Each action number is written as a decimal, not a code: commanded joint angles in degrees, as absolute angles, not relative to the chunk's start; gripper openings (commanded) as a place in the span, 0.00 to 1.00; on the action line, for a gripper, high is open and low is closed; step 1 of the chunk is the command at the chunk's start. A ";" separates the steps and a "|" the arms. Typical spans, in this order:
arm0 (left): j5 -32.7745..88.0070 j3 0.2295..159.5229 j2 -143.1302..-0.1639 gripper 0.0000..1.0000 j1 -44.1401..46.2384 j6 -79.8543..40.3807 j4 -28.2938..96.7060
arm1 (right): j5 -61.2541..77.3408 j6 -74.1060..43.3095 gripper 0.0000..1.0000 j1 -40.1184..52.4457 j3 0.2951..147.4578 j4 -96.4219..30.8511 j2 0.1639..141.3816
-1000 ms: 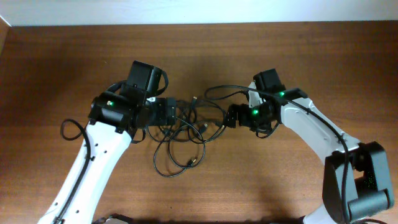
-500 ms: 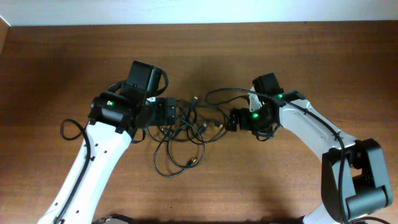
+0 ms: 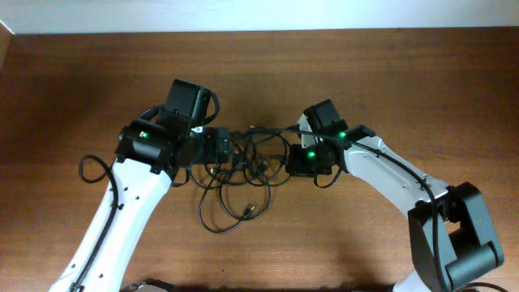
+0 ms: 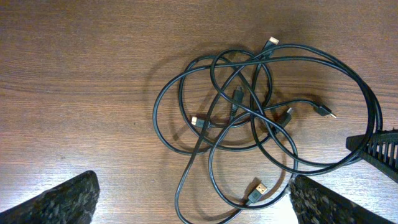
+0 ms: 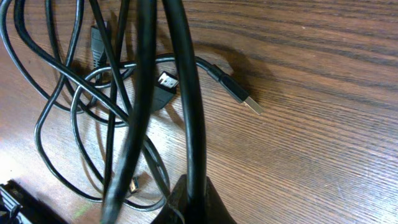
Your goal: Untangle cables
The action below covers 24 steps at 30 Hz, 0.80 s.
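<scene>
The cables lie as one tangle of thin black cords on the wooden table, between my two arms. In the left wrist view the cables spread in overlapping loops, with a gold-tipped plug near the bottom. My left gripper hovers over the tangle's left side. Its jaws stand wide and hold nothing, as the left gripper shows. My right gripper sits at the tangle's right edge. In its wrist view the right gripper is shut on a cable strand that runs up from its tips.
A loop of the left arm's own wire hangs out at the far left. A pale wall strip borders the table's back edge. A loose metal-tipped plug lies on bare wood right of the tangle.
My right arm has moved left into the tangle and its jaws have shut on a cable strand. The upper right loop has been drawn in. The left arm has not moved.
</scene>
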<state>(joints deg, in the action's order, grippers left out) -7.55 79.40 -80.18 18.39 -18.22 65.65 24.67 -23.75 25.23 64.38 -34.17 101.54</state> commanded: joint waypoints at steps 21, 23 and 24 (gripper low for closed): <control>-7.99 79.55 -79.26 0.99 18.20 -18.81 65.67 | 10.24 -14.79 0.04 14.17 112.88 -67.02 74.43; -7.99 79.55 -79.26 0.99 18.20 -18.81 65.67 | 10.28 -14.83 0.04 14.17 112.97 -64.29 73.69; -7.97 79.55 -79.26 0.99 18.20 -18.81 65.67 | 10.50 -15.05 0.04 14.17 112.97 -63.31 73.23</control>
